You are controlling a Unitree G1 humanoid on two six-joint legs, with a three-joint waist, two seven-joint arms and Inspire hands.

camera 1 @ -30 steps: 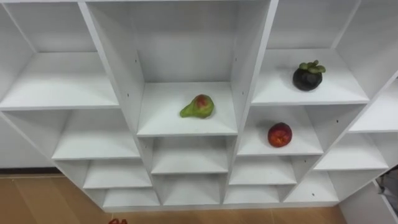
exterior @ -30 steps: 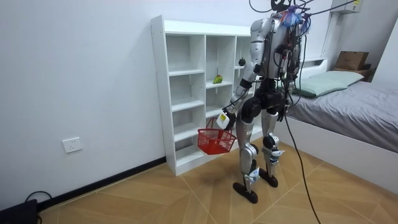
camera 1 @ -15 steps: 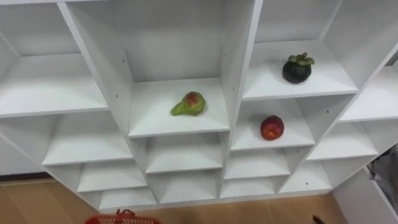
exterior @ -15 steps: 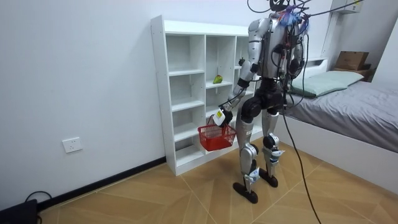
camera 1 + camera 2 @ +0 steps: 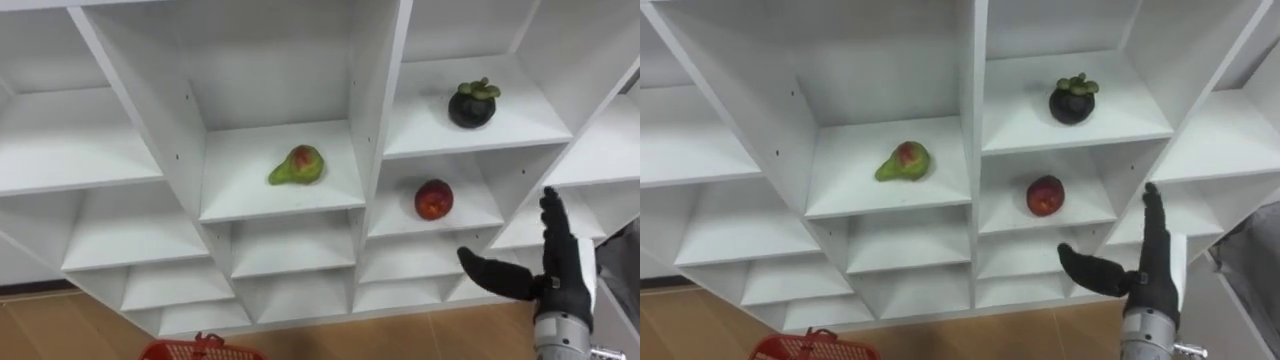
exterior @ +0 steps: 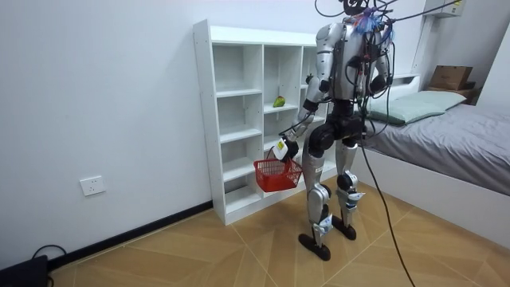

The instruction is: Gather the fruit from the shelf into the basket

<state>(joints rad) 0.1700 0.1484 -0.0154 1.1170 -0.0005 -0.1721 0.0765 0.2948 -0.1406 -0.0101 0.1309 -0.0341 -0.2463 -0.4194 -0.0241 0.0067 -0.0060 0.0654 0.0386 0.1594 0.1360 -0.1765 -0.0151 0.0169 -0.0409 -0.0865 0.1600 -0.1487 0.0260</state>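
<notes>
Lifted right hand (image 5: 562, 278), fingers spread, to the right of the red fruit (image 5: 433, 199). Probably gripped red basket (image 6: 277, 174) with left hand (image 6: 280, 150).

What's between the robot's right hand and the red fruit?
Only bare white shelf lies between the right hand and the red fruit, seen in the left eye view.

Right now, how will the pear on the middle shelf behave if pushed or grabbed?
The pear lies on its side on the flat shelf, so a push would probably roll it in a curve. Its skin looks smooth, so it may slip in the open right hand. It looks small and solid, likely light and rigid.
</notes>
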